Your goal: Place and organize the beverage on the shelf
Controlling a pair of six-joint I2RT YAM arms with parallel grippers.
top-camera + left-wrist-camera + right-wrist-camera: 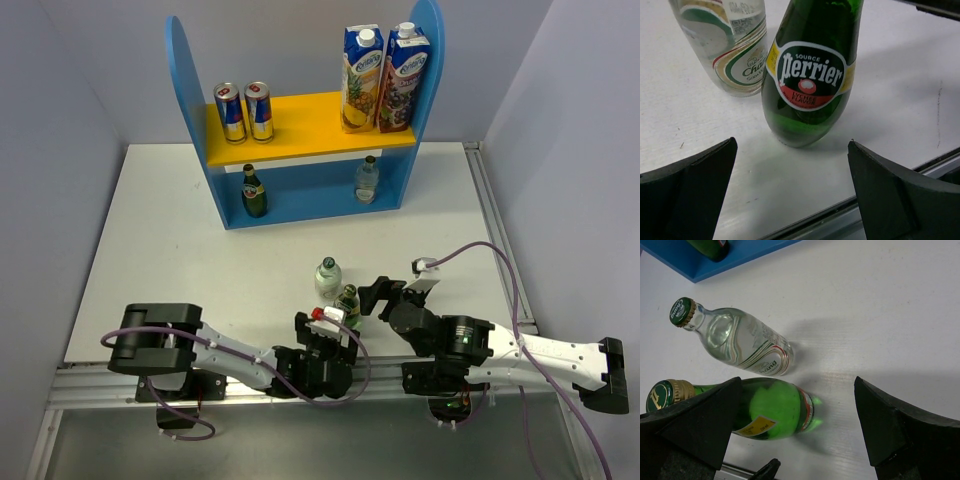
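Holding six of eight drinks (pixel 258 110), the blue two-level shelf (pixel 300 135) lacks a dark green glass bottle (pixel 810 80) and a clear bottle (pixel 732 50), standing on the white surface (pixel 900 100) by the wide-spread left hand (pixel 792 165) and right hand (pixel 799 390).

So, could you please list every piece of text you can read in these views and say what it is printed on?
"SOURCE Perrier": front label of the green bottle.
"Cha": start of a word on the clear bottle label; the rest is hidden behind the green bottle.
Red band under "Perrier": too blurred to read.
Print on the bottle caps, cans and juice cartons: too small to read.
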